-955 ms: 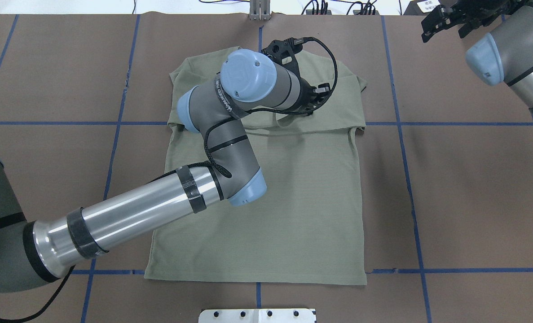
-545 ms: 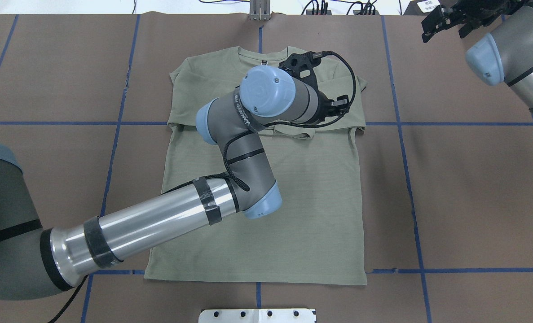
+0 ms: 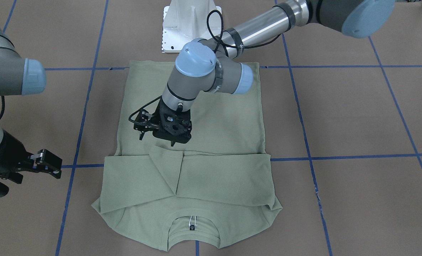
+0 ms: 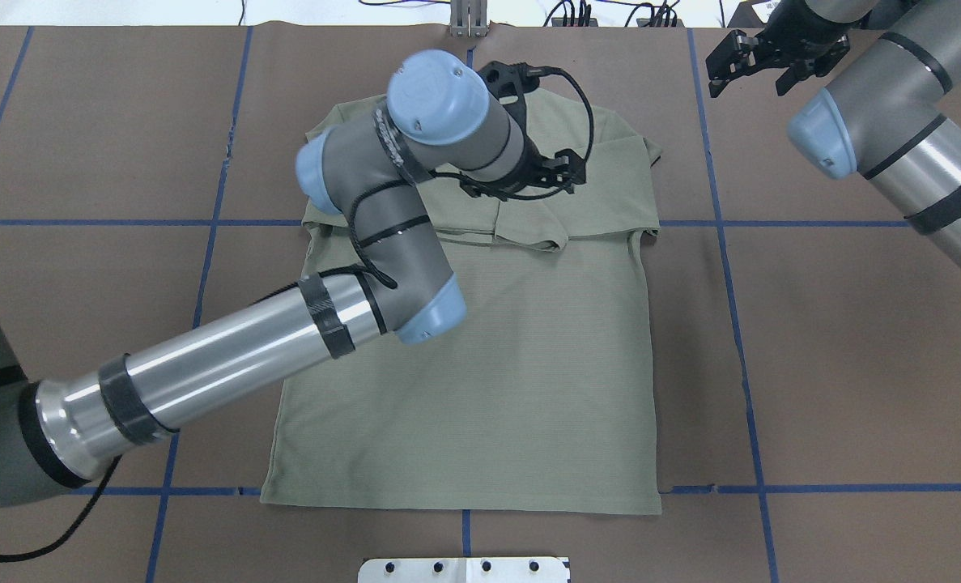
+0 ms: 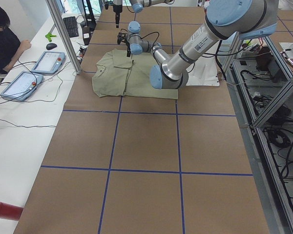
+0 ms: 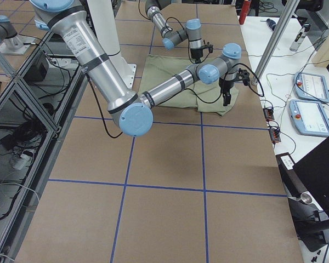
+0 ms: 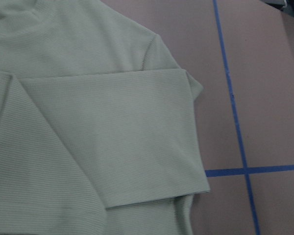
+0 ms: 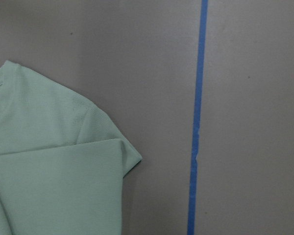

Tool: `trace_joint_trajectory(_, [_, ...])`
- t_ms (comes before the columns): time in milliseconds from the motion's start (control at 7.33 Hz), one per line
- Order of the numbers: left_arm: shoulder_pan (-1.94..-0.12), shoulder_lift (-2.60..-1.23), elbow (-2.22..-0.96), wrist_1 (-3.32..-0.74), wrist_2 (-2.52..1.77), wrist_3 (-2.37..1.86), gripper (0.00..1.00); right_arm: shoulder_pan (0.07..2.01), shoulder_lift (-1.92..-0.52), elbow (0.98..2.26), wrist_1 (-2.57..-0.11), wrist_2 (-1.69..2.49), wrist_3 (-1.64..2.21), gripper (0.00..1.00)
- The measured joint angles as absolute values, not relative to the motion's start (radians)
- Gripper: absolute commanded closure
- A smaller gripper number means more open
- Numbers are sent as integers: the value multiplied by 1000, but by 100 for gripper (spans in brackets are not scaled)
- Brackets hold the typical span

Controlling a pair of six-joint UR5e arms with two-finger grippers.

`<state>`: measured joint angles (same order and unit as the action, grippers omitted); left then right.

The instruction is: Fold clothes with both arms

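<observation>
The pale green shirt point(image 4: 529, 364) lies flat on the brown table, neck at the far end, with both sleeves point(image 3: 196, 174) folded across the chest. Its black neck tag point(image 3: 192, 225) shows inside the collar. My left gripper point(image 3: 157, 140) hovers open just over the shirt beside the sleeve ends, holding nothing. The left wrist view shows the folded sleeve point(image 7: 112, 137) below it. My right gripper point(image 4: 751, 73) hangs open and empty off the shirt's far right shoulder, above bare table. The right wrist view shows that shoulder corner point(image 8: 49, 171).
Blue tape lines point(image 4: 723, 227) grid the table. The white pedestal base point(image 3: 189, 25) stands at the near edge behind the hem. A person point(image 5: 2, 39) sits beside tablets point(image 5: 46, 61) on a side bench beyond the far end. Metal framing point(image 5: 263, 97) borders the robot's side.
My left arm swung right over the chest, then back left and farther away. The right gripper moved left toward the shirt's shoulder. The shirt stayed put.
</observation>
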<state>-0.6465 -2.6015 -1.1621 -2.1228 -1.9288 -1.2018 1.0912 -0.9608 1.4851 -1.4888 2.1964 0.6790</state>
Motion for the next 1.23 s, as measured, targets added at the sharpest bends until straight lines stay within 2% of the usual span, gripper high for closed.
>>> trace_joint_trajectory(273, [-753,-2470,-1303,-2009,-2016,-1012,0,991,-893,1484,-1489,2113,833,0])
trace_joint_trajectory(682, [-894,-2248,-1459,-2010,-2147,-735,0,785,-748,1419,-1529,1906,984,1])
trace_joint_trajectory(818, [-921,-2206,-1481,-2023,-2164,-680,0,725,-676,1346,-1557,1835,995,5])
trace_joint_trajectory(955, [-938,-2186,-1489,-2029,-2183,-652,0,671,-625,1273,-1571,1756,988,0])
trace_joint_trajectory(1227, [-950,-2172,-1493,-2032,-2210,-637,0,622,-607,1216,-1576,1667,911,0])
